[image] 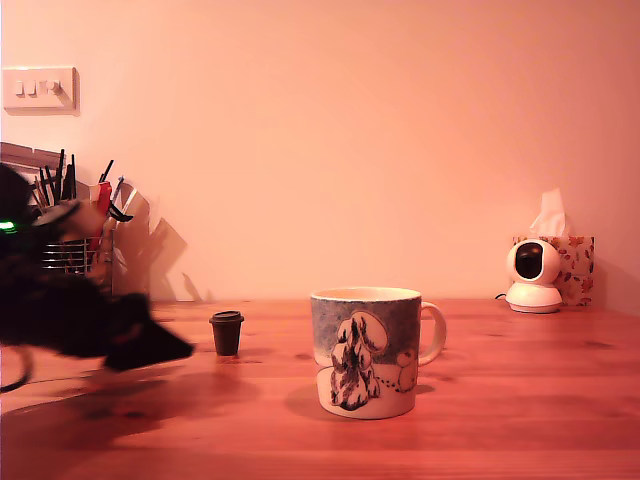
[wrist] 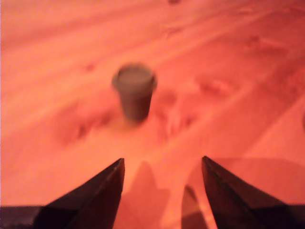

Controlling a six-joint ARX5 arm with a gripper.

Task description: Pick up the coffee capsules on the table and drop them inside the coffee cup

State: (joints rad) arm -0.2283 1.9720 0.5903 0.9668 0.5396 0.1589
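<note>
**Claw lined up on the capsule, nothing picked up yet**

The claw (wrist: 162, 164) is spread wide, its two dark fingers (wrist: 102, 191) well apart with bare wood between them and nothing held. In the exterior view the arm shows as a dark blur low on that view's left, its tip near the capsule but not touching it.

Ahead of the open fingers stands the coffee capsule (wrist: 135, 91), alone on the table (wrist: 238, 95). It stands upright, long axis vertical, wide flat rim on top and the narrower end down on the wood. From the side camera it sits just beside the arm's tip and well apart from the coffee cup (image: 366, 350), which stands nearer that camera, handle toward the exterior view's right and mouth open upward.

As I judge it, the task has barely begun: the capsule is not yet gripped, and the lift, the carry to the cup and the drop all remain. I cannot see whether anything is already in the cup.
</note>
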